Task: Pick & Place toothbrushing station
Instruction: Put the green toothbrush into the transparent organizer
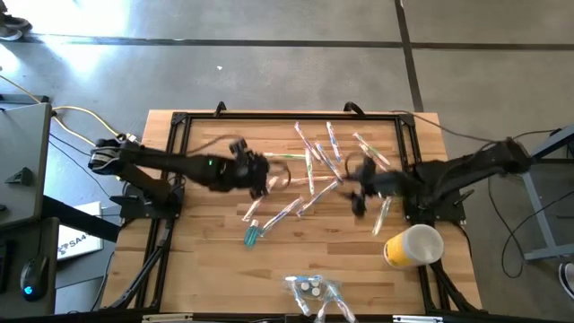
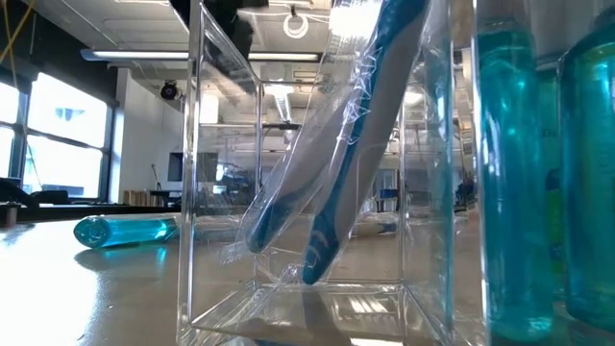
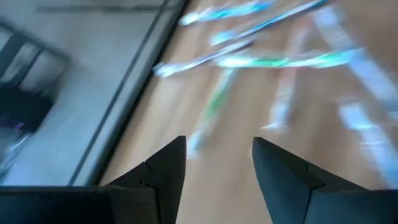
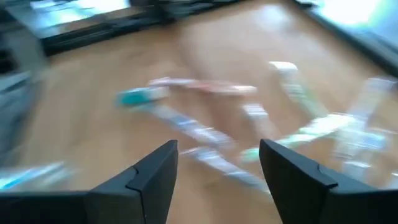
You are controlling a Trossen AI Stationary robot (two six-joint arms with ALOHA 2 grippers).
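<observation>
High view: wooden bench [image 1: 206, 260] noted, with most wrapped toothbrushes [image 1: 314, 166] scattered loose across its middle and far part. Yellow cup [image 1: 414, 246] seen near the right front corner. Clear holder [image 2: 317, 192] at the front edge is judged to hold 2 wrapped brushes in the low view, so the sorting is judged barely begun. Left hand [image 3: 217, 168] is held released and empty above the bench beside the pile; right hand [image 4: 217, 168] likewise spread, nothing grasped.

Grey concrete floor [image 1: 269, 54], bright windows [image 2: 58, 125], perhaps long ceiling lights [image 2: 192, 55]
</observation>
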